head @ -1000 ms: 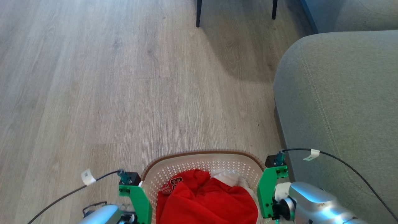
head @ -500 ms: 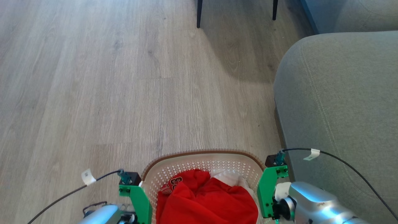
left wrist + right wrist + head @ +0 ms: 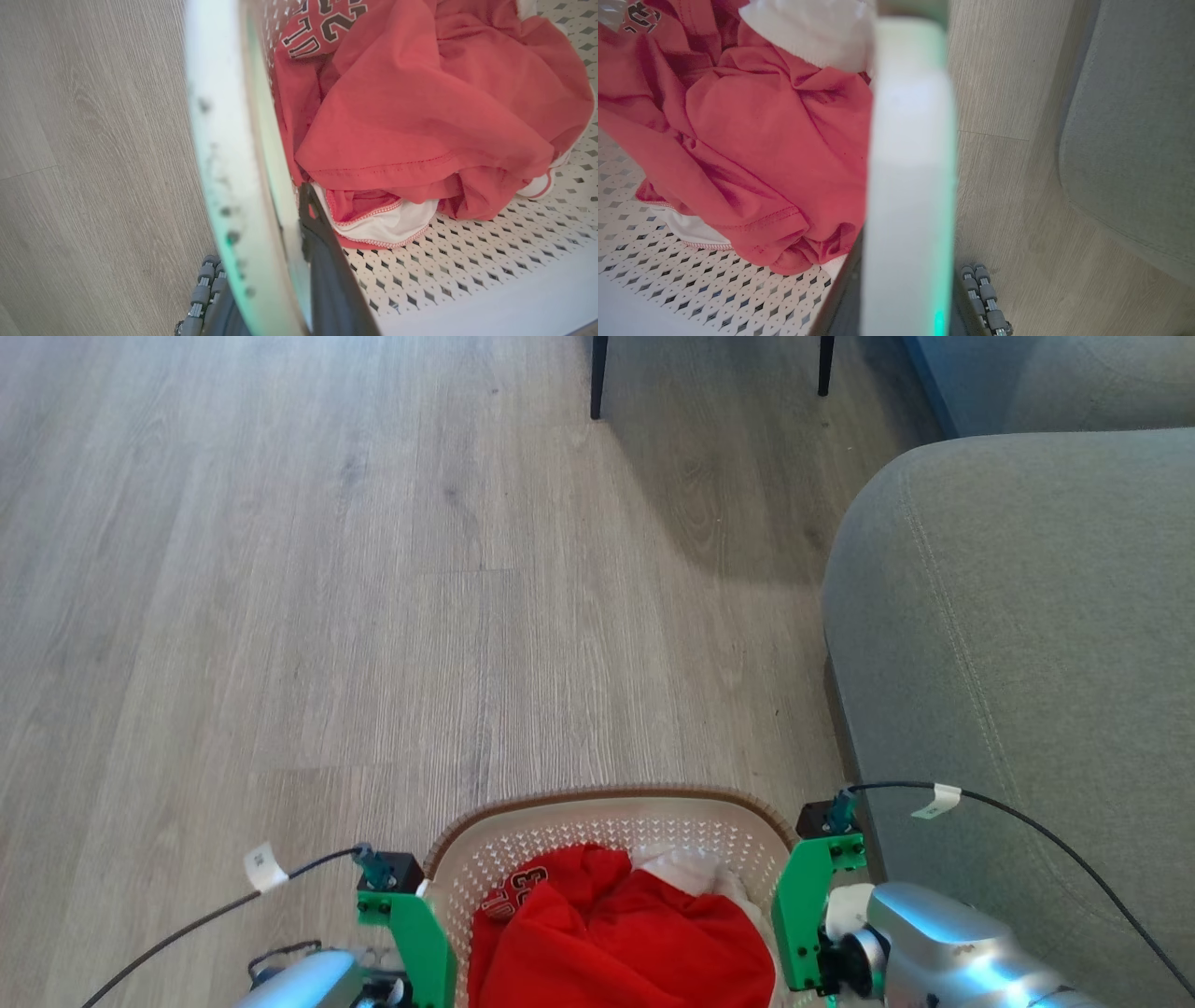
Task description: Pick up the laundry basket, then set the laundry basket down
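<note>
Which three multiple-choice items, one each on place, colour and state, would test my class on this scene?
1. On which side of the laundry basket does the grey sofa stand?
A the robot's left
B the robot's right
C under it

2. The jersey lying in the basket is
A blue
B red
C green

3. The left gripper and right gripper are
A open above the floor
B gripping the jersey
C closed on the basket's sides

Answers: 1 B, the sofa lies at the head view's right. 2 B, it is red cloth with printed numerals. 3 C, each wrist view shows its gripper clamped astride the basket's white edge.
</note>
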You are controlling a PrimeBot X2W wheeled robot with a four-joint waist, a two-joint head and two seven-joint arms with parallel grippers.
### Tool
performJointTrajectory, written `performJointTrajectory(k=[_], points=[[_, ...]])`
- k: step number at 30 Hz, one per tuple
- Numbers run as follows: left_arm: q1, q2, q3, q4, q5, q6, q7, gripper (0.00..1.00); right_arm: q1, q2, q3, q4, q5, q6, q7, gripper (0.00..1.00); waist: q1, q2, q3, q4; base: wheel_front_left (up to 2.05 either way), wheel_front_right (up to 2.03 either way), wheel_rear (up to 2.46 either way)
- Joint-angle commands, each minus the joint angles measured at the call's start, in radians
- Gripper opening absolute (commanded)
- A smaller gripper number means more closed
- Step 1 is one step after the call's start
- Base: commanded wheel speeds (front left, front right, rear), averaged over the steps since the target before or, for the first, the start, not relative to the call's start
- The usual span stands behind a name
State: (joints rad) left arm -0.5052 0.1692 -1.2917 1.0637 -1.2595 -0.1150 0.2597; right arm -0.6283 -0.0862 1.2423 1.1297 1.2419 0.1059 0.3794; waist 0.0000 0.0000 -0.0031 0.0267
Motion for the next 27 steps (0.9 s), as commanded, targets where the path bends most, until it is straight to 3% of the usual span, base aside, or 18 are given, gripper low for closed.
performJointTrajectory(k=[1, 27], points=[[-0.058, 0.006, 0.012, -0.035, 0.005, -0.016, -0.012, 0.00, -0.018, 0.036, 0.025, -0.039, -0.006, 0.025, -0.006, 0.00, 0.0000, 0.0000, 0.000, 0.000, 0.00, 0.00, 0.00], [-0.060, -0.003, 0.012, -0.030, 0.014, -0.016, -0.021, 0.00, -0.017, 0.036, 0.034, -0.028, 0.002, 0.025, -0.007, 0.00, 0.0000, 0.0000, 0.021, 0.005, 0.00, 0.00, 0.00]])
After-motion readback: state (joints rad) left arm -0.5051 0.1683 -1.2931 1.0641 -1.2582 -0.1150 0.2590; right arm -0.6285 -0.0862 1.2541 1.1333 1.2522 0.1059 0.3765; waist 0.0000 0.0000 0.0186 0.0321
